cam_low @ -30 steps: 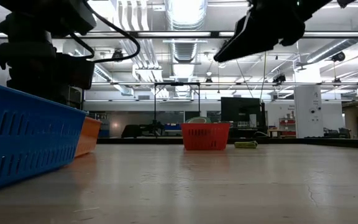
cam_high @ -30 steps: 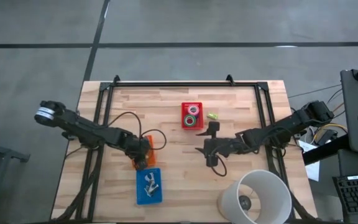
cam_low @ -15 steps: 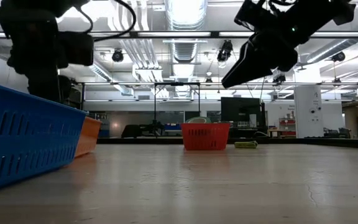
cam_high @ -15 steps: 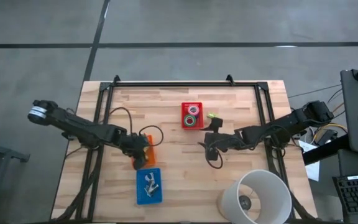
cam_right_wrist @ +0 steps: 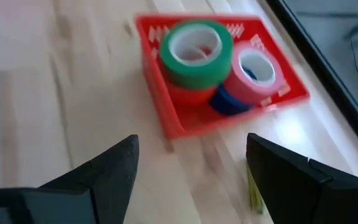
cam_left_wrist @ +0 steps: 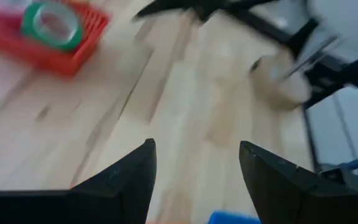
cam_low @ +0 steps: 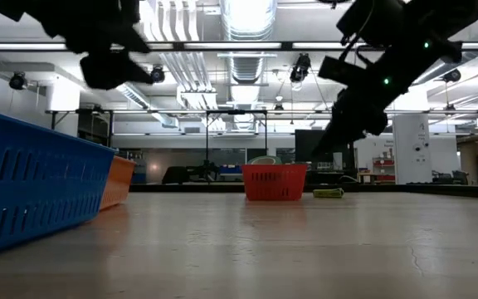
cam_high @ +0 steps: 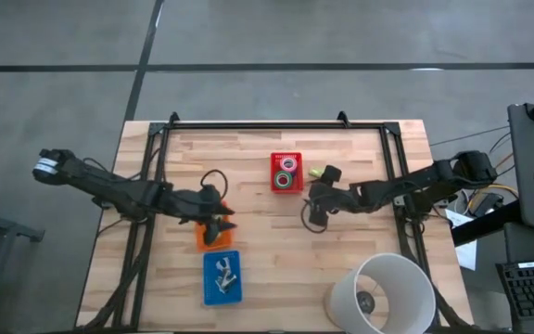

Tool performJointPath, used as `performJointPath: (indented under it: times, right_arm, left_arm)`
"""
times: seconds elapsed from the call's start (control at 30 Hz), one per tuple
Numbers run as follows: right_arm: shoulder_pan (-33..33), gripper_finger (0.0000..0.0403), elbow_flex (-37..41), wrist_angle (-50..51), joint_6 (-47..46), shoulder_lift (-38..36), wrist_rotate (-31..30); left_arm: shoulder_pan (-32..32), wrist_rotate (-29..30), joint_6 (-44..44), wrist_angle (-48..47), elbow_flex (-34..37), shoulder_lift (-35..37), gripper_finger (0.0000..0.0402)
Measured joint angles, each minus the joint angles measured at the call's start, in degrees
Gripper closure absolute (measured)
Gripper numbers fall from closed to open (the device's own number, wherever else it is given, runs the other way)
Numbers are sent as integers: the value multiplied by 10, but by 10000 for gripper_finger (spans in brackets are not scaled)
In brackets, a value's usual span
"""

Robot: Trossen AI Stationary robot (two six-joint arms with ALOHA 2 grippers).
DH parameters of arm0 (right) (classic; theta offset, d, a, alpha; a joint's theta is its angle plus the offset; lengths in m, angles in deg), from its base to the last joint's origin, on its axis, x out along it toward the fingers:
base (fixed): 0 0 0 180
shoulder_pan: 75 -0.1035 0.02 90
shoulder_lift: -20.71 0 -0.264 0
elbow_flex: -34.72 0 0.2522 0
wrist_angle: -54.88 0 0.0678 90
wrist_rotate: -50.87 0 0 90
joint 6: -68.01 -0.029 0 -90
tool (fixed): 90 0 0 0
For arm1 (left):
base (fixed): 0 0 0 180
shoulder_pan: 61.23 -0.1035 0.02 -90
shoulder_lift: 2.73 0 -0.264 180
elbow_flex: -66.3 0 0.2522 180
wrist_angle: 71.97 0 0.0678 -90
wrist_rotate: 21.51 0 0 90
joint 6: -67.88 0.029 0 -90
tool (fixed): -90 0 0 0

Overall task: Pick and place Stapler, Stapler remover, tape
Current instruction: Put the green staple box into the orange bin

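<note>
The tape rolls (cam_right_wrist: pixel 196 51), green, pink, blue and red, lie in a small red basket (cam_high: pixel 286 173). Silver stapler removers (cam_high: pixel 222 271) lie in a blue basket (cam_high: pixel 222 289). My left gripper (cam_high: pixel 222 219) hangs open above an orange basket (cam_high: pixel 208 239) with nothing between its fingers (cam_left_wrist: pixel 129 180). My right gripper (cam_high: pixel 313 197) is open in the air just right of the red basket (cam_right_wrist: pixel 166 118). A small yellow-green object (cam_high: pixel 315 173) rests on the table beside that basket. The stapler does not show plainly.
A big white cylinder (cam_high: pixel 383 292) stands at the near right corner. A black frame (cam_high: pixel 258 124) runs along the far edge and down both sides. Bare wood (cam_high: pixel 276 250) lies between the blue basket and the cylinder.
My left gripper has risen out of the orange basket and now hangs well above it. My right gripper has gone toward the far edge and somewhat down, coming close to the red basket.
</note>
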Motion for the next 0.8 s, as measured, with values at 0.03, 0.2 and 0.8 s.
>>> performJointPath:
  times: [0.03,0.2,0.8]
  right_arm:
    - [6,117,5,0,-3,0,2]
    - [43,112,28,-2,-15,0,21]
    - [214,120,97,-93,73,-1,135]
  left_arm:
    - [1,0,14,21,0,-1,172]
    - [2,0,87,134,1,-17,172]
    - [2,-9,223,376,-1,-137,172]
